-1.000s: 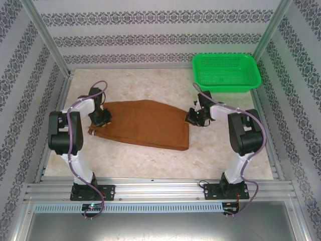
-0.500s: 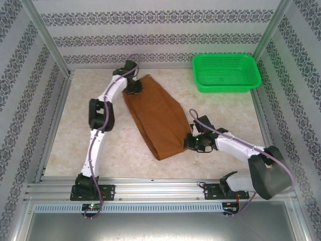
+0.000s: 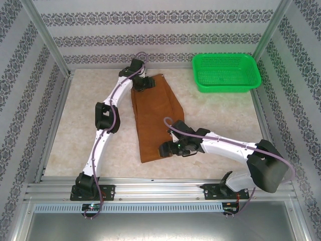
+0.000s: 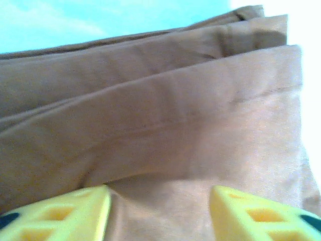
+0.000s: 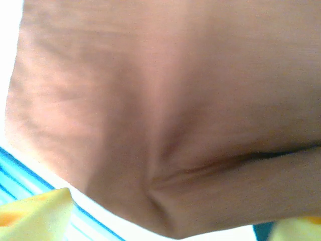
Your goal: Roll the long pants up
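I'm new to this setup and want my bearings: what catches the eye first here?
Rust-brown pants lie lengthwise on the table, the left arm at their far end, the right arm at their near end. A bright green basket sits in the far right corner.

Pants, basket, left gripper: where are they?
Pants (image 3: pixel 153 118): top view, middle of the cloth.
Basket (image 3: pixel 226 70): top view, bare mesh floor.
Left gripper (image 4: pixel 158 193): left wrist view, midway between its fingertips.
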You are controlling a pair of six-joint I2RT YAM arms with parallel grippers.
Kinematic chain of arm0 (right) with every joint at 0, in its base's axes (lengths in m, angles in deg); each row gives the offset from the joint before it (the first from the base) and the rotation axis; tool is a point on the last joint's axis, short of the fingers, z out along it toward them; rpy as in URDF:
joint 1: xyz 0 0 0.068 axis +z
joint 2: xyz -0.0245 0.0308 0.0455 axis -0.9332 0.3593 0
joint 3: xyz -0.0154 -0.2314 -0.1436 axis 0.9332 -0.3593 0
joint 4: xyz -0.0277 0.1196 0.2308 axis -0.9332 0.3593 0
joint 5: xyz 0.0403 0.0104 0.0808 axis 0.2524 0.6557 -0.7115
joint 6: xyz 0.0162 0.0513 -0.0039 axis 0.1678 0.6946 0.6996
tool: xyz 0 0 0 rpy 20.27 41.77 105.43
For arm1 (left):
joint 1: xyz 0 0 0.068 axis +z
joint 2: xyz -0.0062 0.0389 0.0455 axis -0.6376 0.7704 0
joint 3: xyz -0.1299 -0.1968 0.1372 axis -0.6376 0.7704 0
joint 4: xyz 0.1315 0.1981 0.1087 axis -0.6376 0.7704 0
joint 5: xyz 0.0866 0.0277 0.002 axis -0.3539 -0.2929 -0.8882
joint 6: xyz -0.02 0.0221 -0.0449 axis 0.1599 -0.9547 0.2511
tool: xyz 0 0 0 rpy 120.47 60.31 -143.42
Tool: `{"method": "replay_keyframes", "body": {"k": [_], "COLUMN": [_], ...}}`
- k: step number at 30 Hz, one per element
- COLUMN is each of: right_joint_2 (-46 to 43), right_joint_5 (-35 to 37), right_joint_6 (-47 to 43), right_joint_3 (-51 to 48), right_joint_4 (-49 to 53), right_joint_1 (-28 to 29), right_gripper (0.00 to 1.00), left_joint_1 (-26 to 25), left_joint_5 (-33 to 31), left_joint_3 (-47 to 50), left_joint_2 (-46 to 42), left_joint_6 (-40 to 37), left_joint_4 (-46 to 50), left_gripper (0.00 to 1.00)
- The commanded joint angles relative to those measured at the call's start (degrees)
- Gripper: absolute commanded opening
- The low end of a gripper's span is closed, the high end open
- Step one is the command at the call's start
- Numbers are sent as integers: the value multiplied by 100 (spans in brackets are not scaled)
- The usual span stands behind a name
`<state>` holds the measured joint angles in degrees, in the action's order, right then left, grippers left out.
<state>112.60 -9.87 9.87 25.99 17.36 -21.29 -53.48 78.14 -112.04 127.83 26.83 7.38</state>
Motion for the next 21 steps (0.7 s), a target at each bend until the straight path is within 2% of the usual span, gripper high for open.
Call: {"method": "replay_keyframes", "body": {"k": [1, 4, 8, 10, 12, 13, 15, 17, 19, 21], "right_joint_2": [-79, -348, -861, -1192, -1596, -1797, -2045, -1990, -1890, -1805], "right_joint_5": [459, 1268, 2933, 3606, 4315, 4200, 2656, 1823, 1640, 1798], "right_joint_6": [-518, -767, -1014, -1009, -470, -146, -229, -77, -334, -504], "right_joint_3": [529, 941, 1618, 1778, 1500, 1222, 697, 479, 464, 479], "right_joint_4": [537, 1156, 2258, 2462, 2220, 1981, 1276, 1023, 918, 816], "right_joint_1": [59, 80, 281, 368, 324, 138, -685, -1313, -1409, -1373], "right_gripper": [98, 98, 98, 98, 98, 98, 98, 98, 97, 98], "left_joint_1": [91, 73, 38, 20, -10, -18, -15, -23, -77, -174], "left_joint_5": [-267, -459, -850, -873, -783, -553, -283, 123, 568, 428], "left_joint_3": [2, 180, 1055, 1716, 2481, 2848, 3280, 3688, 4896, 6425], "left_joint_2": [-450, -1010, -2044, -2628, -3247, -3494, -3821, -4058, -4629, -5546], "left_joint_6": [-449, -749, -1072, -1129, -1107, -1096, -857, -649, -457, 80], "left_joint_4": [-43, 103, 25, -248, -673, -868, -891, -827, -1544, -2670], "left_gripper": [99, 100, 100, 100, 100, 100, 100, 100, 100, 100]}}
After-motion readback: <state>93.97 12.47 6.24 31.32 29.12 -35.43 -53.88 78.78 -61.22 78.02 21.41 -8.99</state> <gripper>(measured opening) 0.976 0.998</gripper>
